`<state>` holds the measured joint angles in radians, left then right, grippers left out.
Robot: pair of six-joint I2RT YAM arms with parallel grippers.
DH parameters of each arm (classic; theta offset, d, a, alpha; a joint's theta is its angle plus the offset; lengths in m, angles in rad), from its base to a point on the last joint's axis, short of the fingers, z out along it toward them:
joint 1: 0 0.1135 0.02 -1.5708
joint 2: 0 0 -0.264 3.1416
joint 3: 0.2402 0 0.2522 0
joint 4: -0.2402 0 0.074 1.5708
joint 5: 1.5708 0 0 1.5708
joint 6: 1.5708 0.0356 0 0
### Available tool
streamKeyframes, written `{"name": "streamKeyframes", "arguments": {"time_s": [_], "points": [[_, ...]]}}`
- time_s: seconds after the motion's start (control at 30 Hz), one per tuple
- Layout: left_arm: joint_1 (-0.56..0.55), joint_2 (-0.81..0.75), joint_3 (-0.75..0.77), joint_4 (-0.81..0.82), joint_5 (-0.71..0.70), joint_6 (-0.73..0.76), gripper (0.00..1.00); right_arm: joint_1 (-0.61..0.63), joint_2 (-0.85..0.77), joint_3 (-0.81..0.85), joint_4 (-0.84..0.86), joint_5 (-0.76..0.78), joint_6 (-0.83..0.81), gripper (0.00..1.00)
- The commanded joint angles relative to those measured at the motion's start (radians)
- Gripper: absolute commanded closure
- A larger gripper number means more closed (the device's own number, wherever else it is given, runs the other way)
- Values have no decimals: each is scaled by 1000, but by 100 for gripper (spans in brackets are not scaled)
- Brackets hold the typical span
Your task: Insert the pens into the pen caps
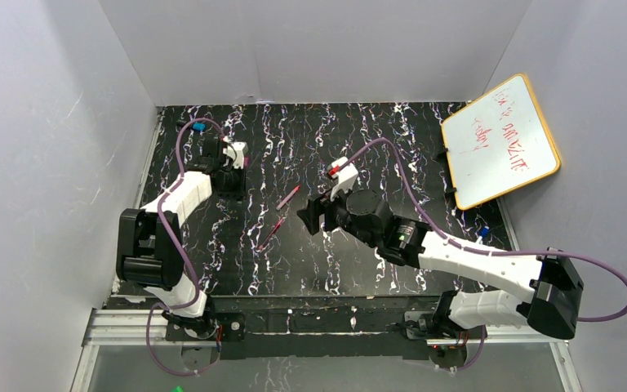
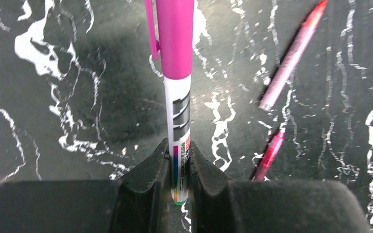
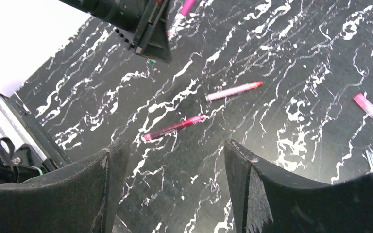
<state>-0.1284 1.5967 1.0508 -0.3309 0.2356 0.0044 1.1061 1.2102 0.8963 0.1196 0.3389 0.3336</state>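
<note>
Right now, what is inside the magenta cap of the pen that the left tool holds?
The white barrel enters the magenta cap; its end inside, and how far it reaches, is covered. The left tool grips the barrel's other end.

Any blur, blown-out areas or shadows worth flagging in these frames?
Left wrist: the held pen is sharp in the left gripper, a soft shadow darkens the table to its left, and the loose pale pink pen looks slightly blurred. Right wrist: the upper-left corner is blown out white; the right gripper is dark, near featureless. Top external: evenly lit, whiteboard bright.
</note>
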Motion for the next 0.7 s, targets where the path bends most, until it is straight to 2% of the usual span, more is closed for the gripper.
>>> {"name": "streamKeyframes", "arguments": {"time_s": [0.0, 0.1, 0.23, 0.33, 0.57, 0.67], "points": [[-2, -12, -12, -93, -130, 10, 95, -4, -59, -39, 8, 40, -6, 22], [-2, -2, -23, -100, -137, 6, 92, -2, -78, -53, 4, 44, -1, 21], [-2, 12, -41, -101, -127, 3, 81, -3, -91, -62, -6, 50, 2, 21], [-2, 18, -53, -101, -111, 3, 77, -4, -102, -70, -9, 55, 3, 21], [-2, 21, -63, -100, -98, 3, 75, -3, -110, -86, -16, 57, 15, 21], [-3, 1, -42, -95, -48, 12, 73, -5, -112, -90, -18, 60, 18, 21]]}}
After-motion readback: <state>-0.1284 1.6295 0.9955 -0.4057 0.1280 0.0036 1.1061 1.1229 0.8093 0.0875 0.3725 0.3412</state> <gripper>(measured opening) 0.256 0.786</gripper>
